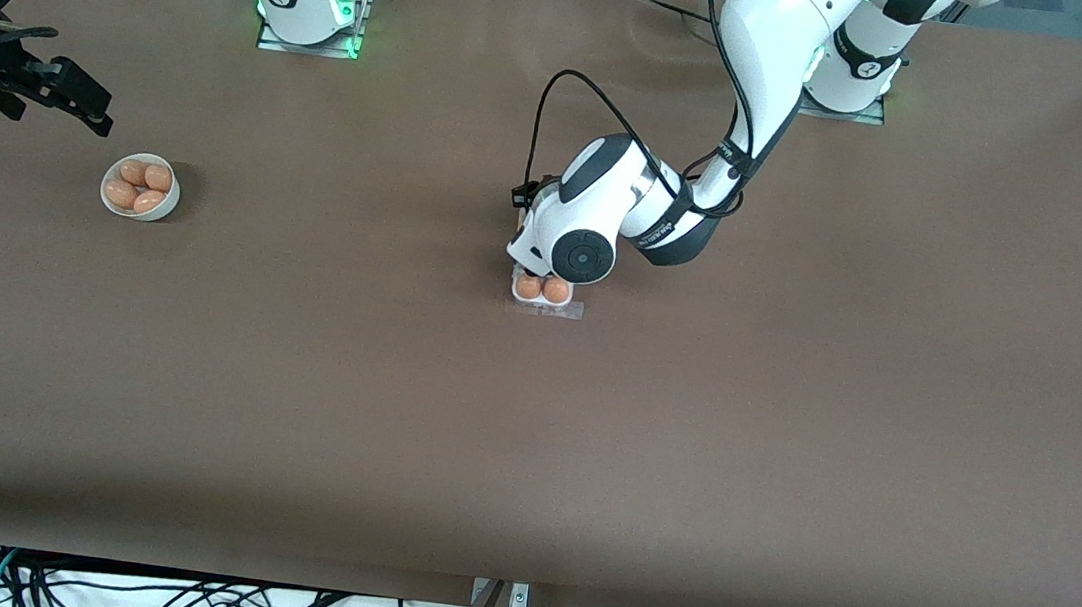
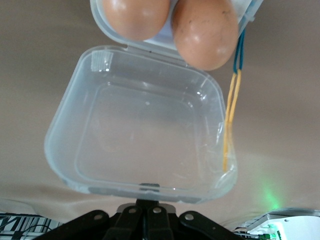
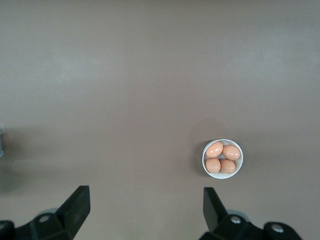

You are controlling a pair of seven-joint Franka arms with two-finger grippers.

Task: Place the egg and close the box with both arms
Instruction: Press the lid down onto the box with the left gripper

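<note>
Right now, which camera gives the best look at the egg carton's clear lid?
The left wrist view: the lid is open and raised off the table, filling the picture below two eggs. In the front view the left arm hides most of the carton, with only a sliver of lid showing. The right wrist view shows none of it.

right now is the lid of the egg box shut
No, the clear lid is open, tilted up off the table beside the tray, with two eggs uncovered in their cells.
</note>
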